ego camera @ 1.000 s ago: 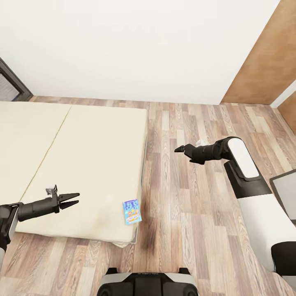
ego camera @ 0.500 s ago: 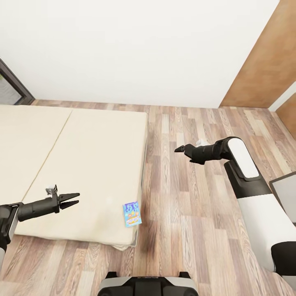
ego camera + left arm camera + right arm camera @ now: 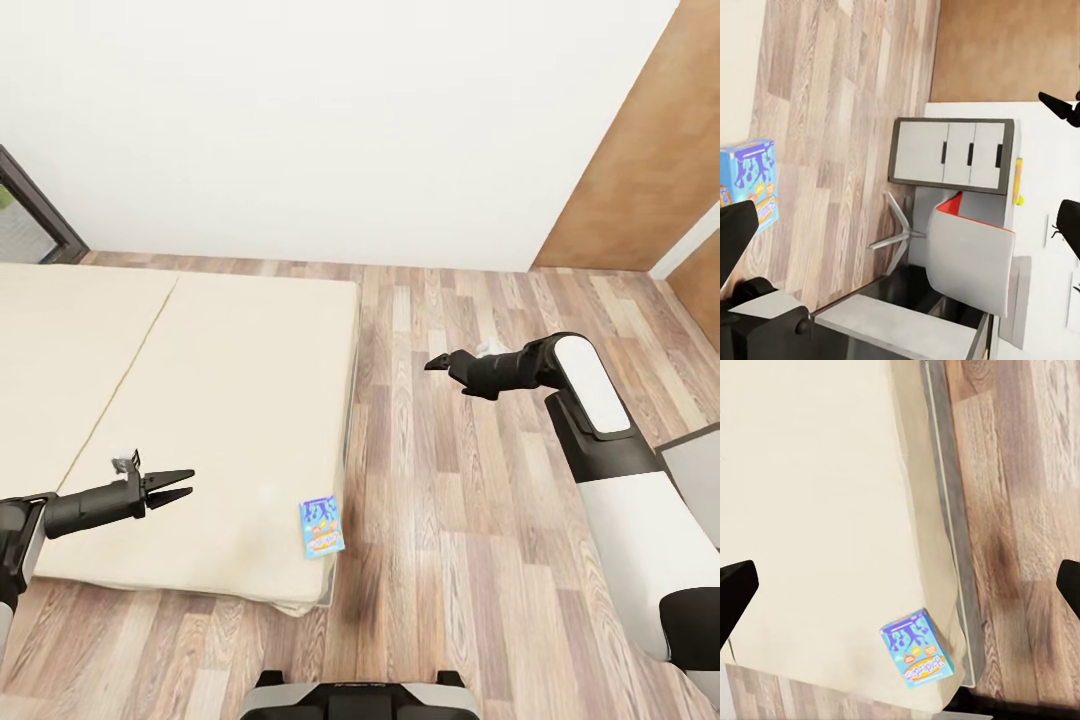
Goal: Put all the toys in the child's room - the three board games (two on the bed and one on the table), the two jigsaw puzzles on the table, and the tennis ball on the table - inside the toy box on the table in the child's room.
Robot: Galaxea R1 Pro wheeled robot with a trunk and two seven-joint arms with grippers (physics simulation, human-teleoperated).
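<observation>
A small blue board game (image 3: 321,527) lies flat on the bed (image 3: 200,400), near the mattress's near right corner. It also shows as the blue box (image 3: 920,658) in the right wrist view and as the blue box (image 3: 750,184) in the left wrist view. My left gripper (image 3: 189,482) hovers open over the mattress, to the left of the box. Out over the wood floor, right of the bed, my right gripper (image 3: 435,363) is held open and empty. The white table (image 3: 1050,150) shows far off in the left wrist view, with a small yellow-green ball (image 3: 1020,200) on it.
Wood flooring (image 3: 470,520) runs right of the bed and along its foot. A white wall and a brown wooden panel (image 3: 650,150) close the far side. A grey chair (image 3: 967,259) stands by the table's dark grey cabinet (image 3: 952,154). A dark frame (image 3: 30,215) stands at the far left.
The whole head view has shifted: bed, blue box and floor sit slightly lower in the picture, so the camera moved. Both arms hold the same pose and both grippers stay open.
</observation>
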